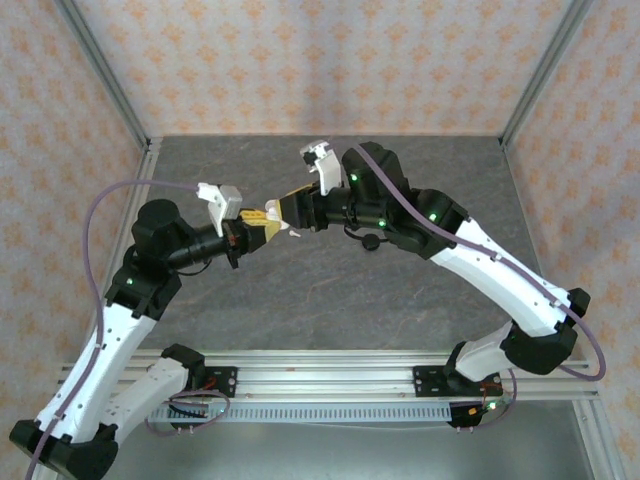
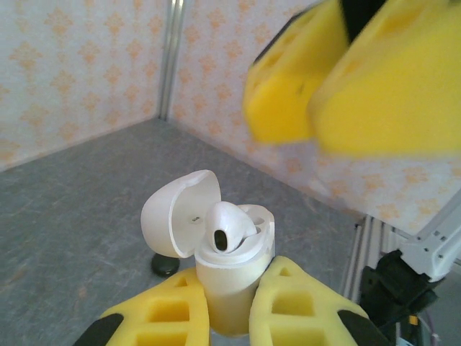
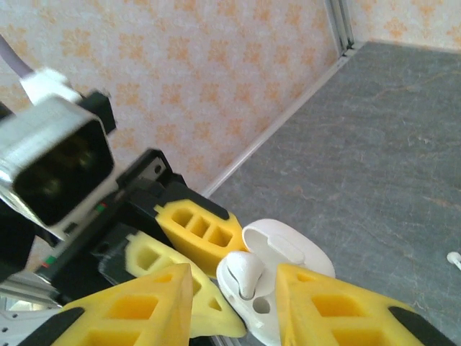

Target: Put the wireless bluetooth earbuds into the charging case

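The left gripper (image 2: 234,288) was closed on the lower body of the white charging case (image 2: 229,277) and held it upright above the grey table (image 1: 400,300), near its middle. The case's lid (image 2: 176,216) stood open, and one white earbud (image 2: 229,227) sat in the case's mouth. The right gripper (image 3: 236,288) hung just above the case with its yellow fingers (image 3: 137,310) apart, holding nothing. A small black piece (image 2: 164,265) lay on the table behind the case, too blurred to name.
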